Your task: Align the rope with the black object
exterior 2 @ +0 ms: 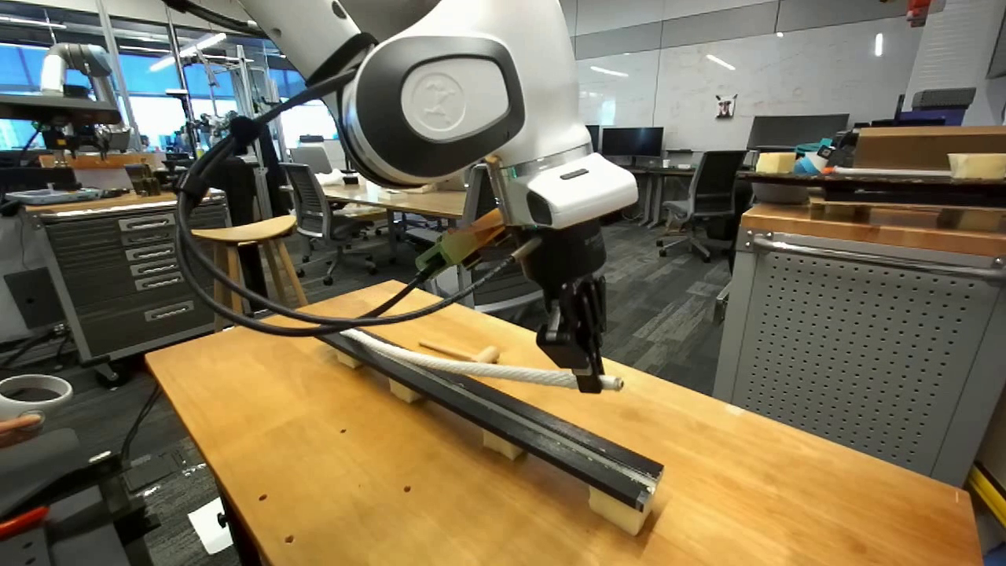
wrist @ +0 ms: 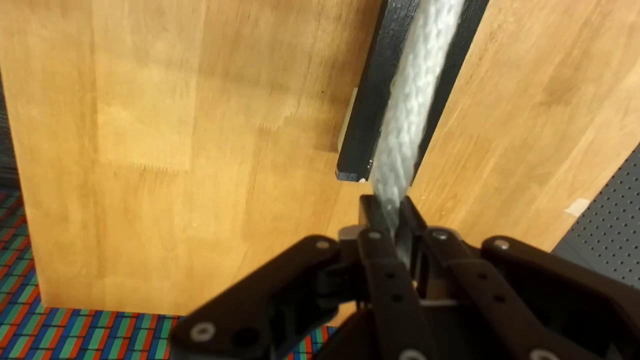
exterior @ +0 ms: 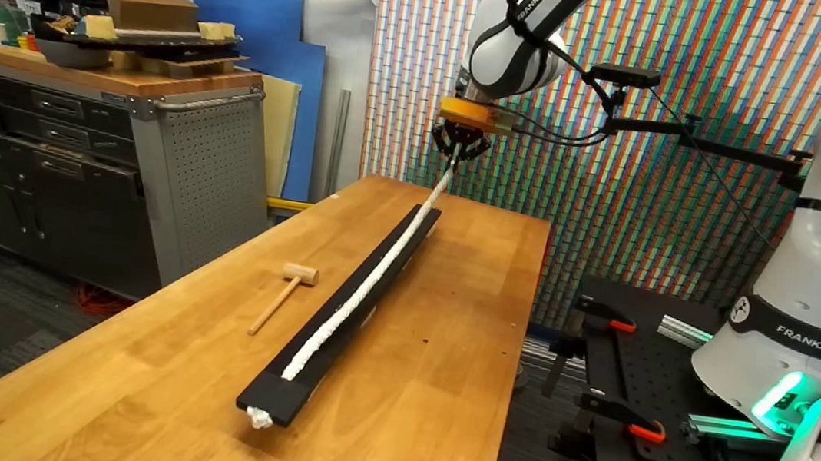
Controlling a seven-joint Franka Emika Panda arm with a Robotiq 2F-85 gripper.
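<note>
Wrist view: I see the rope (wrist: 415, 95) stretching up my screen from the gripper (wrist: 390, 207), a thick white cord with its woven strands plain to make out, turning greyer and blurred down by the jaws.
Gripper: clamped around the rope, one finger to each side, close to one end of it.
Rope's gripped end: in an exterior view I make out a short stub poking past the jaws, raised clear of the black bar (exterior 2: 503, 418).
Rope's run: from my grip it slopes down in a shallow curve toward the bar's other end; in both exterior views it looks pale, evenly thick and narrower than the bar.
Rope's low end: lying on top of the bar, its visible white stopping just short of the bar's end.
White tuft (exterior: 259, 418): ragged, at that same end of the bar; I cannot tell whether it is part of the rope.
Black bar: long, straight, narrow, with a lighter strip along its top, propped on pale blocks (exterior 2: 621, 511) above the table (exterior: 439, 388).
Mallet (exterior: 300, 273): light wood, resting on the table beside the bar, apart from it.
</note>
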